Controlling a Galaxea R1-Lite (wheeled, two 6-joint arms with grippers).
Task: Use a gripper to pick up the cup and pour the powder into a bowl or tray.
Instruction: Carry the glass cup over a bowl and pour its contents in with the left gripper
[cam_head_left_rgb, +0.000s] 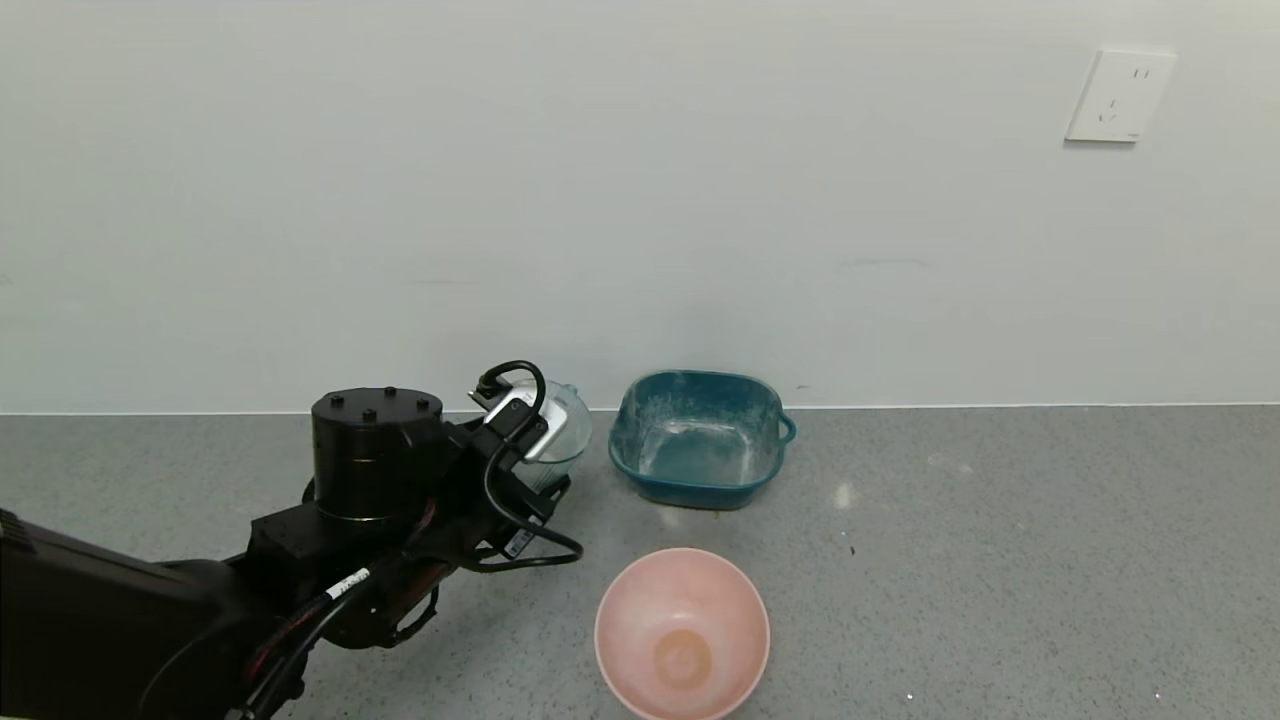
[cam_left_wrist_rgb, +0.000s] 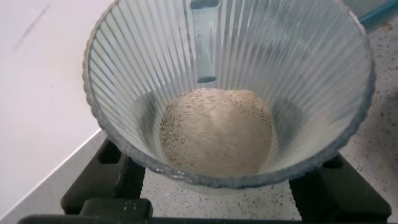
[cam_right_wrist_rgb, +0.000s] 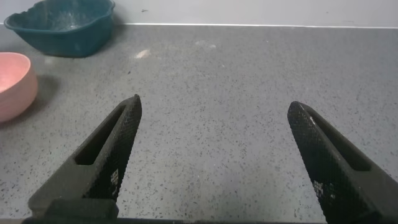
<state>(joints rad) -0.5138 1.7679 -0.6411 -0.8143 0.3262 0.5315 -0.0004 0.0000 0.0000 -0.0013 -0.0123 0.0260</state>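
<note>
**Mia:** What is the robot doing?

**Sam:** Start on the left. The left gripper (cam_head_left_rgb: 545, 455) is at the cup (cam_head_left_rgb: 560, 430), close to the wall. In the left wrist view the black fingers (cam_left_wrist_rgb: 106, 180) sit on both sides of the cup (cam_left_wrist_rgb: 230, 87), right up against it. I think they are squeezing it.

**Mia:** Is the cup up in the air?

**Sam:** I can't tell. It stands up straight, and nothing has spilled. So I think this is the carrying step. The pouring has not begun.

**Mia:** What is in the cup?

**Sam:** A little heap of pale powder (cam_left_wrist_rgb: 216, 130) at the bottom. The sides look dusty too.

**Mia:** What is next to it?

**Sam:** Just to the right is the teal tray (cam_head_left_rgb: 697, 438). It has white dust on the inside, but no heap. Nearer the robot is the pink bowl (cam_head_left_rgb: 682, 632). It has an orange-brown spot at the bottom. I see no powder in it.

**Mia:** So what should happen next?

**Sam:** I think the arm has to carry the cup over the pink bowl, and tip it slowly. The spout should point down into the bowl.

**Mia:** And the other arm?

**Sam:** The right gripper (cam_right_wrist_rgb: 211, 155) waits off to the right over the grey table (cam_right_wrist_rgb: 217, 81). Its fingers are spread wide and hold nothing.
</note>
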